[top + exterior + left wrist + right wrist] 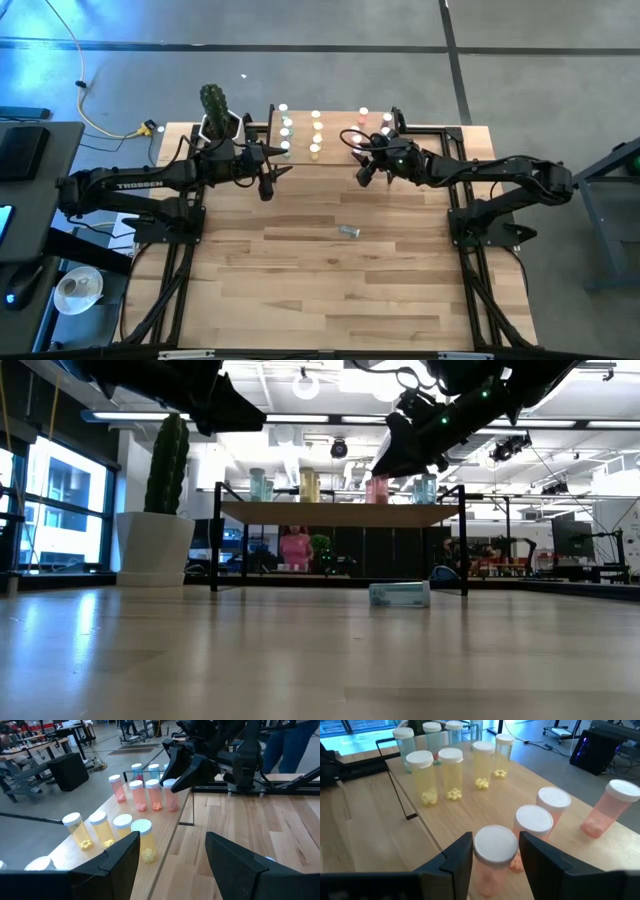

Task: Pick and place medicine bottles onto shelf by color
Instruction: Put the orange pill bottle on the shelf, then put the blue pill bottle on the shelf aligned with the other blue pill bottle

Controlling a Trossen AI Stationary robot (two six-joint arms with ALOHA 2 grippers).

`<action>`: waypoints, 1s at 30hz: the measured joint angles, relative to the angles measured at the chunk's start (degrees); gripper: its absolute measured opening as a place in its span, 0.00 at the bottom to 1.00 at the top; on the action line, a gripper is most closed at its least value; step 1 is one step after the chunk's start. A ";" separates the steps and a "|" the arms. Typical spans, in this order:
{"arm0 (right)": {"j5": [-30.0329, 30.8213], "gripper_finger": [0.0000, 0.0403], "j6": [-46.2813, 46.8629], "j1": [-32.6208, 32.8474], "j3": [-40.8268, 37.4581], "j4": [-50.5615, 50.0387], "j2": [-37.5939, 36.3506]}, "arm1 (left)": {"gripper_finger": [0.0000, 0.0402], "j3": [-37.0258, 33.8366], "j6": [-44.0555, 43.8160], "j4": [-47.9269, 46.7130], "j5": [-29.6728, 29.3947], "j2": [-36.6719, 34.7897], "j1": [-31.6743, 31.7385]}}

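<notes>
The shelf (pixel 330 150) stands at the table's far middle with several medicine bottles upright on it: teal (pixel 405 745), yellow (pixel 451 772) and pink (pixel 610 810). My right gripper (pixel 496 840) is at the shelf's front right part. Its fingers are open on either side of a pink bottle's white cap (pixel 495 845), very close to it. That bottle stands on its base on the shelf. My left gripper (pixel 172 840) hovers open before the shelf's left front (pixel 272 178), with nothing between its fingers. One pale bottle (pixel 349 231) lies on its side on the table.
A white pot with a cactus (pixel 215 115) stands at the shelf's left end. Two more pink bottles (pixel 535 822) stand right behind the one between my right fingers. The table's near half is bare wood apart from the lying bottle (pixel 400 594).
</notes>
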 joint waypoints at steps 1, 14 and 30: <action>0.00 0.38 -0.01 0.00 0.00 0.28 0.00 | 0.53 0.00 0.00 0.00 0.00 0.00 0.00; 0.02 0.38 -1.96 1.20 5.17 -5.86 -0.07 | 0.53 0.00 0.00 -0.01 0.02 0.00 -0.03; 0.00 0.38 -3.46 7.83 24.47 -32.53 -0.09 | 0.53 7.21 -1.25 3.09 8.92 13.89 -5.11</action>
